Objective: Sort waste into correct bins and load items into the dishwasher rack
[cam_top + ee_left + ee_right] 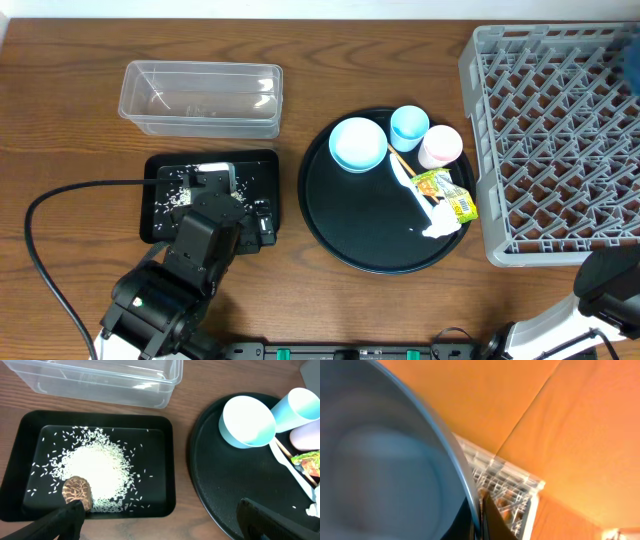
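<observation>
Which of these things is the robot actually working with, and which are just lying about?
Job: clear tub, black rectangular tray, rice, brown lump, wrapper, tissue, wooden stick, bowl, blue cup, pink cup, blue plate, grey rack.
Lying about: round black tray, black cable.

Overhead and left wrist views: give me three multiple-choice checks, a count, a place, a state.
1. Cups on the round tray? A) one B) two C) three
2. The rice lies in: A) clear tub B) black rectangular tray C) round tray
3. The left fingers are: A) open B) shut on a cup C) shut empty
Key: 1 B, a light-blue cup and a pink cup; 2 B, grains heaped on its floor; 3 A, they stand wide apart.
</observation>
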You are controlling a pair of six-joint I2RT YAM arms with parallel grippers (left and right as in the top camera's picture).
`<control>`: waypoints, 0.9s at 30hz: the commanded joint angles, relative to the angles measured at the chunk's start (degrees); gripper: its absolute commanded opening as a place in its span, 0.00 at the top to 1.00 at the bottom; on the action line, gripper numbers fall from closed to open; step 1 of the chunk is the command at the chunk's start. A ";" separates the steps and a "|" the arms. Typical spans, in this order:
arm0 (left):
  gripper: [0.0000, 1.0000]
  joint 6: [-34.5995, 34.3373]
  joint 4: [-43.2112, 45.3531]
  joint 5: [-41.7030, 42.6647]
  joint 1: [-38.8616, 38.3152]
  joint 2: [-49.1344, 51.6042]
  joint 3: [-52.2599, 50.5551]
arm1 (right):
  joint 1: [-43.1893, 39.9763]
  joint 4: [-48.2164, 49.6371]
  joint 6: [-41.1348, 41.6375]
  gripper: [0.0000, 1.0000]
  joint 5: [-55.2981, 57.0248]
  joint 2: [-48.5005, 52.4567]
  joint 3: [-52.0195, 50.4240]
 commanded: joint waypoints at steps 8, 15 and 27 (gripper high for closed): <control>0.02 0.35 -0.09 -0.94 0.20 -0.04 0.81 | 0.15 21.57 -28.30 0.99 21.97 8.92 1.36; 0.02 0.35 -0.09 -0.94 0.20 -0.04 0.81 | 0.17 29.22 -38.53 0.98 26.82 13.03 0.94; 0.02 0.35 -0.09 -0.94 0.20 -0.04 0.81 | 0.79 31.17 -41.55 0.99 28.06 15.32 -3.08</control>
